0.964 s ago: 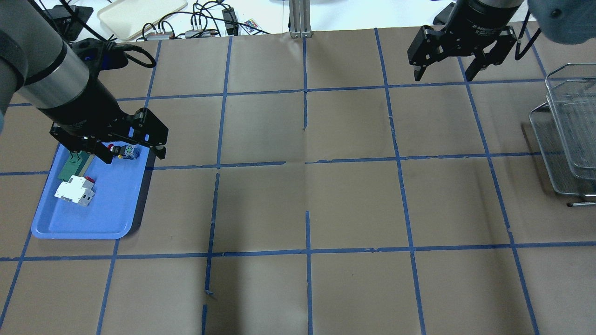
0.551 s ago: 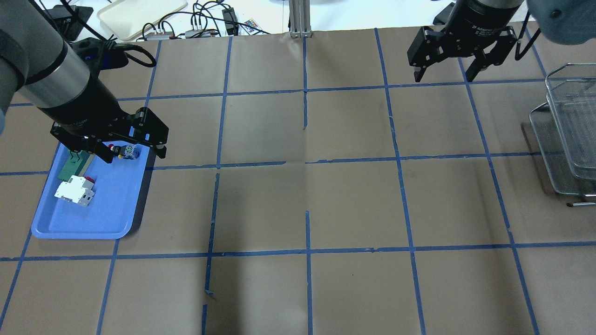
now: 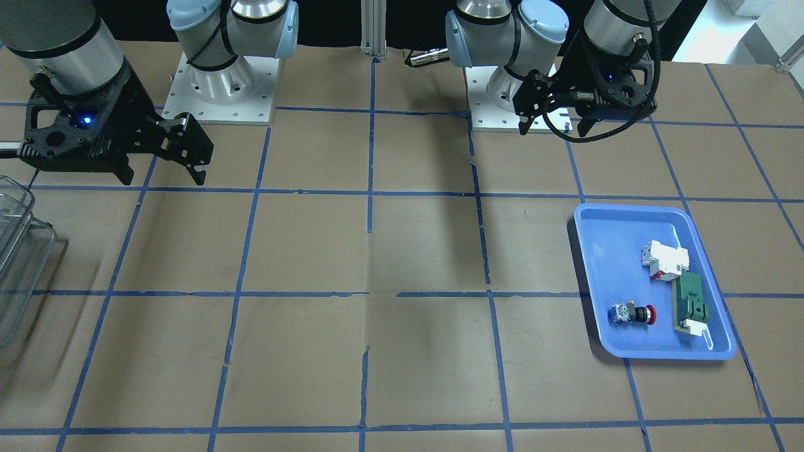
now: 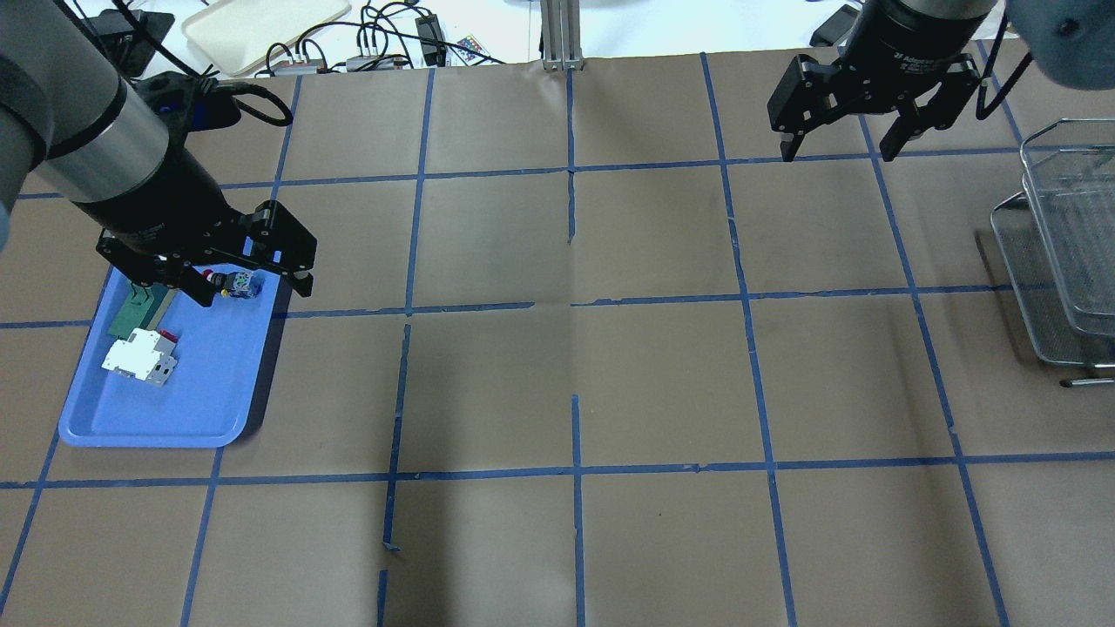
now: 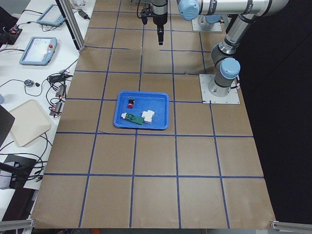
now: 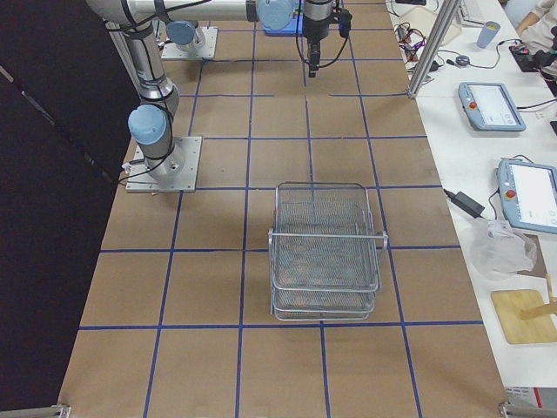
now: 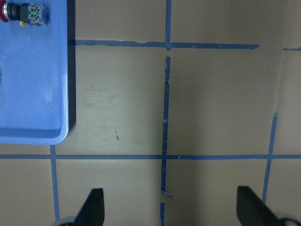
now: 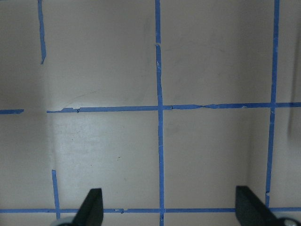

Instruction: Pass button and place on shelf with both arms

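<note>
The button (image 3: 633, 314), with its red head and blue-white block end, lies on its side in the blue tray (image 3: 603, 263). It also shows in the overhead view (image 4: 233, 284) and in the left wrist view's top left corner (image 7: 21, 12). My left gripper (image 4: 253, 293) is open and empty and hangs well above the bare table beside the tray, apart from the button. My right gripper (image 4: 838, 155) is open and empty, high over the far right of the table. The shelf (image 6: 326, 252), a see-through mesh tiered rack, stands at the table's right end (image 4: 1067, 252).
A white-red breaker block (image 4: 139, 357) and a green flat part (image 4: 138, 305) lie in the same tray beside the button. Brown paper with blue tape lines (image 4: 575, 305) covers the table between tray and shelf. Cables and a beige tray (image 4: 261, 26) lie beyond the far edge.
My right gripper has moved a little to the right and nearer in the overhead view. My left gripper, the button and the tray have stayed where they were.
</note>
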{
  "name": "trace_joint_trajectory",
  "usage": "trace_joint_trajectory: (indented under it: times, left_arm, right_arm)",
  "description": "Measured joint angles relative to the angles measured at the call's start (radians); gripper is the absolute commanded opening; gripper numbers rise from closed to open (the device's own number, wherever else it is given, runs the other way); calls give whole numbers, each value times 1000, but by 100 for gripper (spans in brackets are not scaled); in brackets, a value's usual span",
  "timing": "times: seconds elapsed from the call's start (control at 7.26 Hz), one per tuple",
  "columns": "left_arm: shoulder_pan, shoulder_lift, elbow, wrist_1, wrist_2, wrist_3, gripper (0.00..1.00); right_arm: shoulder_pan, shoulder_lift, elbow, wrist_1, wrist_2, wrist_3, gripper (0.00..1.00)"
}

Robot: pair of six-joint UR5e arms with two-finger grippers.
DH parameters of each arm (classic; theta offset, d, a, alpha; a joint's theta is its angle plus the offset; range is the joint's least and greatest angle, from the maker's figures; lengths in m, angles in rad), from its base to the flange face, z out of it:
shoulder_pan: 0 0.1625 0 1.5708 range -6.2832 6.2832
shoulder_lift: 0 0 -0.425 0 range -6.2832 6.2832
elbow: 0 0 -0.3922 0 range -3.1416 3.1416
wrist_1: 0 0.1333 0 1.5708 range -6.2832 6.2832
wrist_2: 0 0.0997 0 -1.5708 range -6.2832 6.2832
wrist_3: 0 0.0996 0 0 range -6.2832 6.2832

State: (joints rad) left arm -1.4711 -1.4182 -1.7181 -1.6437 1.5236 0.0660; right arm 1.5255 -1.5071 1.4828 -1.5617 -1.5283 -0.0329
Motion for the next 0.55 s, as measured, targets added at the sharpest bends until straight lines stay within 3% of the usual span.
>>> trace_joint_trajectory:
  times: [0.55]
  left_arm:
    - [8,-5,0,4,8,0,100]
  right_arm:
    - [-1,-5,6,-12,3,2,100]
